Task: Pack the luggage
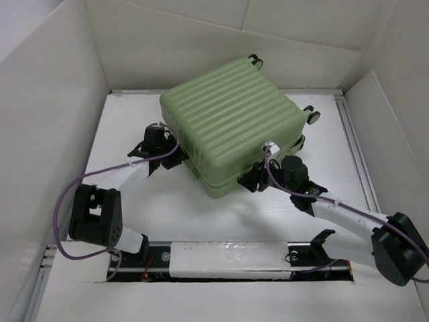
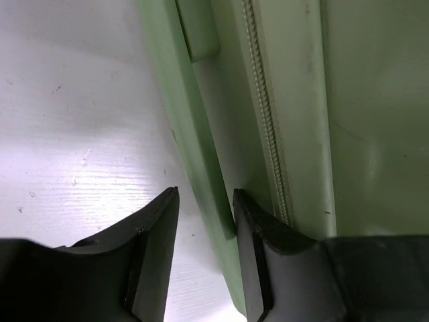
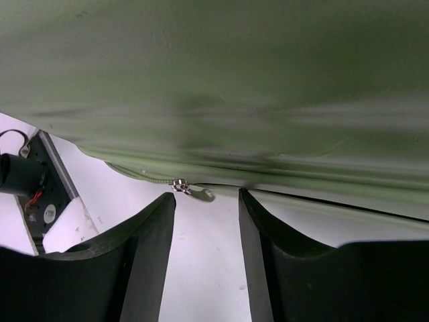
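In the top view the left gripper (image 1: 175,149) presses up against the 8 o'clock side of the pale green suitcase (image 1: 231,121). The suitcase lies flat on the white desk (image 1: 201,221), from the middle out toward 12 o'clock. Its wheels (image 1: 312,114) point to 1 o'clock. Seen from the left wrist, this gripper (image 2: 204,198) is partly open. A green side handle of the suitcase (image 2: 194,134) runs between its fingers, with a sliver of desk (image 2: 80,134) showing beside the left finger, so it is not clamped. The zipper (image 2: 268,134) runs just right of that handle. The right gripper (image 1: 253,180) sits at the suitcase's 5 o'clock corner. In its own wrist view this gripper (image 3: 206,196) is also partly open and holds nothing. The metal zipper pull (image 3: 194,193) hangs just beyond its fingertips, under the green shell (image 3: 234,80).
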### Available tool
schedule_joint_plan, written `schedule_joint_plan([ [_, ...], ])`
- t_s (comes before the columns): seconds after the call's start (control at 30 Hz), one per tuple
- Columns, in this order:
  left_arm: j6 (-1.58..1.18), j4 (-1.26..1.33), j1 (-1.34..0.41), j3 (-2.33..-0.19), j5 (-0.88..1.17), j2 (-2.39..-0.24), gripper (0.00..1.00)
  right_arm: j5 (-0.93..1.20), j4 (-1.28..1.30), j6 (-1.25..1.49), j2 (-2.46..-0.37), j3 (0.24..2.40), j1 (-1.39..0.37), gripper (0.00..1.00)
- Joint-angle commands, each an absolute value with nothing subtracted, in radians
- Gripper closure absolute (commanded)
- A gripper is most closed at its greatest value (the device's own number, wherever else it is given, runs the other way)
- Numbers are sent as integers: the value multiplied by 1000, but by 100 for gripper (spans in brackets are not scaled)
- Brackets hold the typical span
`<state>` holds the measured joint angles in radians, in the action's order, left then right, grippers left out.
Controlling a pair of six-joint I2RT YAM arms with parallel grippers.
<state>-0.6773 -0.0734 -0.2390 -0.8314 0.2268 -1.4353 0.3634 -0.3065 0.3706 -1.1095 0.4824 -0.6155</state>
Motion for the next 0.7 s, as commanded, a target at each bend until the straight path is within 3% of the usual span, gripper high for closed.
schedule_joint_plan([
  [0.0,-681,54,-256,-868,270,-1447,66,374,-502,374,-1132,474,-629,50],
  [0.13,-681,78,-256,-868,282,-1479,71,365,-551,396,-1167,474,-638,50],
  [0.23,-681,120,-256,-868,304,-1500,80,342,-597,428,-1189,474,-666,51],
  [0.37,-681,156,-256,-842,342,-1509,100,279,-646,465,-1198,463,-727,52],
  [0.53,-661,192,-256,-766,342,-1457,100,172,-690,485,-1198,440,-816,56],
  [0.67,-715,253,-290,-680,333,-1372,100,75,-681,485,-1134,402,-836,44],
])
